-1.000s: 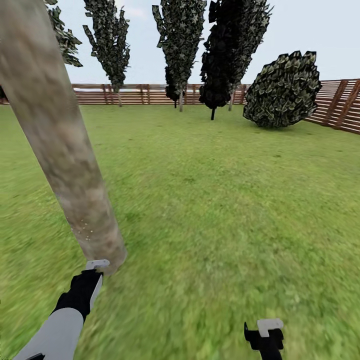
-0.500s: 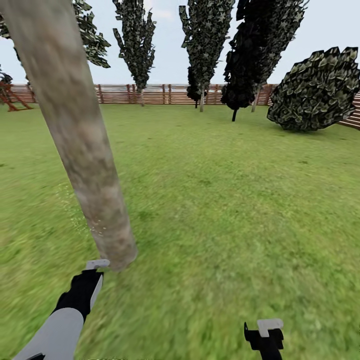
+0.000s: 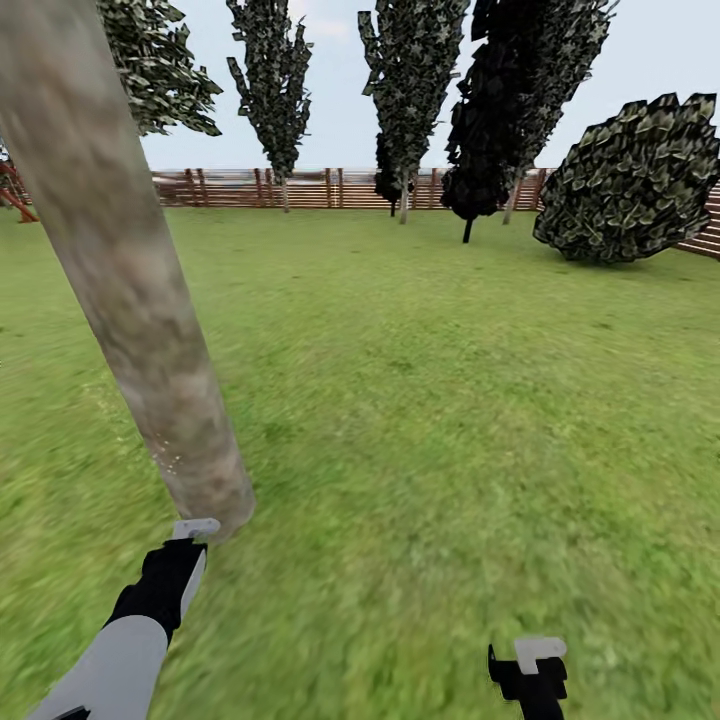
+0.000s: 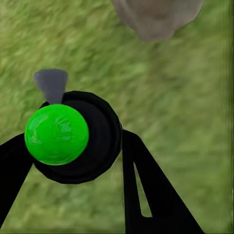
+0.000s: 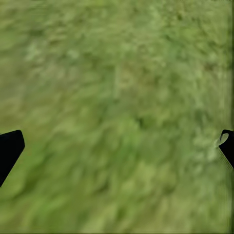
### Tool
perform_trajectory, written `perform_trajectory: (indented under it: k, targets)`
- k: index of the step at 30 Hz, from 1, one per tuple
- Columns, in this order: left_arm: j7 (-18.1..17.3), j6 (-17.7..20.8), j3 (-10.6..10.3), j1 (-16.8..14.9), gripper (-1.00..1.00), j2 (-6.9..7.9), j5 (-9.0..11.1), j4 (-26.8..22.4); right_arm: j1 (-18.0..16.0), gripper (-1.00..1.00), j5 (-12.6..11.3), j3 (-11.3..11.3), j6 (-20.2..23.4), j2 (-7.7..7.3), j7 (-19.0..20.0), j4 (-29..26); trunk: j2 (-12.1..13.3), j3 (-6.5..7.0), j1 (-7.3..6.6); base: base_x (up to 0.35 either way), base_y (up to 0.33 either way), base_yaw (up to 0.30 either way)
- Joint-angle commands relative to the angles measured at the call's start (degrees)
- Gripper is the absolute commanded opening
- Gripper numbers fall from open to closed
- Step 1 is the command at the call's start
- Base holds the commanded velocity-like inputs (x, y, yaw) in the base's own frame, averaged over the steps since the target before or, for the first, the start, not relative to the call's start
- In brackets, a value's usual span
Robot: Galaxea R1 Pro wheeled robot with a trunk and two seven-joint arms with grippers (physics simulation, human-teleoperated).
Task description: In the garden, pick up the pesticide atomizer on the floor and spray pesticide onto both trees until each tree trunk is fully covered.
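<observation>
A thick mottled beige-grey tree trunk [image 3: 130, 290] leans across the left of the head view, and its base meets the grass floor [image 3: 430, 420]. My left gripper [image 3: 192, 530] hangs just in front of that base. It is shut on the pesticide atomizer [image 4: 92, 146], a round black body with a bright green cap and a grey nozzle. The left wrist view shows the trunk's foot [image 4: 156, 17] beyond the gripper [image 4: 73, 141]. A few pale specks dot the lower bark. My right gripper [image 3: 535, 655] hangs open over bare grass, its fingertips [image 5: 9, 146] far apart.
Dark narrow trees [image 3: 410, 70] and a round dark bush [image 3: 630, 180] stand at the far side of the lawn. A brown slatted fence [image 3: 300, 188] runs behind them. Wide grass stretches ahead and to the right.
The whole view has swung left, so the camera moved. In the last half second the near trunk slid slightly left in the picture. Both arms keep the same pose.
</observation>
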Motion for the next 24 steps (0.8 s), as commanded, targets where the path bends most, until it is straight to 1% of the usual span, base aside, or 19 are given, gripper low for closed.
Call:
perform_trajectory:
  k: [1,5,12,13,14,16,17,18,19,20,21,23,24]
  targets:
    - [0.00,0.01,-0.05,0.00,-1.00,0.00,-0.05,0.00,0.00,1.00,0.00,0.00,0.00,0.00,-0.02,0.00,0.00,0.00,0.00,0.096,-0.268,0.140]
    - [-0.11,0.04,0.01,0.00,-1.00,-0.07,0.05,-0.46,0.00,1.00,0.00,0.00,0.00,0.00,0.01,0.00,0.00,0.00,0.00,0.084,-0.217,0.232]
    - [-1.30,0.80,-0.35,-0.93,-1.00,-0.03,0.03,-0.91,0.00,1.00,0.00,-0.07,0.00,0.00,-0.04,0.00,0.00,0.00,0.00,0.006,-0.014,0.274]
    - [-1.68,0.86,-0.36,-1.02,-1.00,0.06,0.00,-0.96,0.00,1.00,0.00,-0.08,0.00,0.00,-0.04,0.00,0.00,0.00,0.00,0.000,-0.001,0.270]
    - [-2.77,0.92,-0.41,-1.39,-1.00,0.34,-0.08,-1.01,0.00,1.00,0.00,-0.08,0.00,0.00,-0.05,0.00,0.00,0.00,0.00,0.000,0.000,0.194]
    - [-8.19,2.18,-1.10,-3.53,-1.00,3.01,-0.19,-1.04,0.00,1.00,0.00,-0.09,0.00,-0.04,-0.05,0.00,0.00,0.00,0.00,0.000,0.000,0.060]
    - [-10.14,3.00,-1.52,-4.03,-1.00,4.03,-0.24,-1.04,0.00,1.00,0.00,-0.09,0.00,-0.06,-0.05,0.00,0.00,0.00,0.00,0.000,0.000,0.026]
    - [-13.10,4.15,-2.46,-4.72,-1.00,5.39,-0.35,-1.05,0.00,1.00,0.00,-0.09,0.00,-0.07,-0.05,0.00,0.00,0.00,0.00,0.000,0.000,0.013]
    - [-15.65,4.83,-3.68,-5.33,-1.00,6.39,-0.46,-1.06,0.00,1.00,0.00,-0.09,0.00,-0.08,-0.05,0.00,0.00,0.00,0.00,0.000,0.000,0.007]
    - [-17.40,5.17,-4.81,-5.82,-1.00,7.25,-0.56,-1.07,0.00,1.00,0.00,-0.09,0.00,-0.08,-0.05,0.02,0.00,0.00,0.00,0.000,0.000,0.003]
    - [-18.78,5.42,-5.74,-6.33,-1.00,9.43,-0.55,-1.06,0.00,1.00,0.00,-0.09,0.00,-0.09,-0.05,0.02,0.00,0.00,0.00,0.000,0.000,0.001]
    - [-19.73,5.50,-6.12,-6.54,-1.00,11.82,-0.48,-1.12,0.00,1.00,0.00,-0.09,0.00,-0.09,-0.05,0.04,0.00,0.00,0.00,0.000,0.000,0.000]
    - [-20.50,5.49,-6.23,-6.60,-1.00,12.05,-0.48,-1.28,0.00,1.00,0.00,-0.09,0.00,-0.09,-0.05,0.02,0.00,0.00,0.00,0.000,0.000,0.000]
